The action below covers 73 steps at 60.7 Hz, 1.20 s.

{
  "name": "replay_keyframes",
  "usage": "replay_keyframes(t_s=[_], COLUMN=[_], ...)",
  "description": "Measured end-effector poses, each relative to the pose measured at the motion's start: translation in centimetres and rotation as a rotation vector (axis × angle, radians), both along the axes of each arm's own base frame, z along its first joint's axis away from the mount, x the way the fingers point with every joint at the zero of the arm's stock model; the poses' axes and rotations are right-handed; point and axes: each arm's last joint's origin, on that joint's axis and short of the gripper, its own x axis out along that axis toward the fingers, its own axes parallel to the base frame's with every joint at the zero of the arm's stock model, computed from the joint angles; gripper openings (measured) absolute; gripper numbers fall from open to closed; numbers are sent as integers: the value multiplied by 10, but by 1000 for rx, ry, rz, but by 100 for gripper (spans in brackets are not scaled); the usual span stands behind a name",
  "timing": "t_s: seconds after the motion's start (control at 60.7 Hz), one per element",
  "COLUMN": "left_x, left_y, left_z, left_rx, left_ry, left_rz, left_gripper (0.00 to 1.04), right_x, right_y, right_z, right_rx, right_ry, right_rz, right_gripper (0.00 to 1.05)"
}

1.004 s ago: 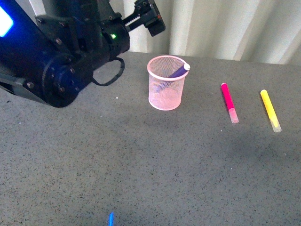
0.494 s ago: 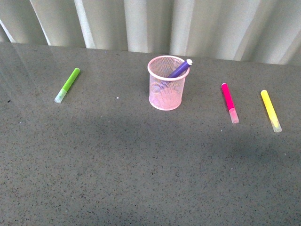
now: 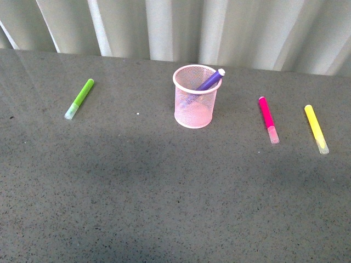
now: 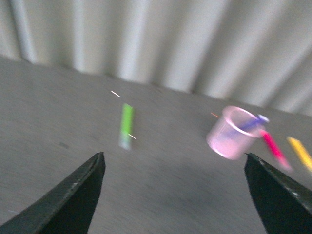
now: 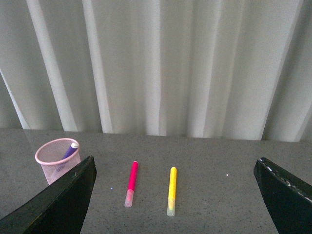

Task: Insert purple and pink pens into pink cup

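One purple pen [image 3: 210,81] leaning in pink cup [image 3: 195,112]; one pink pen [image 3: 268,118] flat on table [image 3: 164,192], to its right. Left gripper [image 4: 174,156], right gripper [image 5: 175,159]: jaws wide apart, empty.

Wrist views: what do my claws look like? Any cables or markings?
Only the finger ends show. The left claw has two matte black, wedge-shaped fingers tapering to blunt tips, though that picture is blurred. The right claw has the same black tapered fingers, one with a paler edge. No cables, labels or markings are visible; the front view shows neither arm.
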Motion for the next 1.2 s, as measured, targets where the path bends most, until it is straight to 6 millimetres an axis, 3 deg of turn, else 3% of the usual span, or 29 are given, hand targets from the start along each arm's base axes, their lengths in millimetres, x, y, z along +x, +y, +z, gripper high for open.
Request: replay_keyframes(t_s=[0.115,0.461,0.675,1.202], left_x=[-11,-22,-26,-41], left_y=[-6,-23,-36,-36], left_z=[-8,-15,-15,-18], left_rx=[92,121,122,123], left_ry=[-117,-154,-154,-148], left_rz=[129,130,120,119], left_gripper=[66,4,4,4], right_x=[0,0,0,0], right_y=[0,0,0,0], right_z=[0,0,0,0], right_rx=[0,0,0,0], right_ry=[0,0,0,0], right_rz=[0,0,1,0], right_gripper=[98,98,98,98])
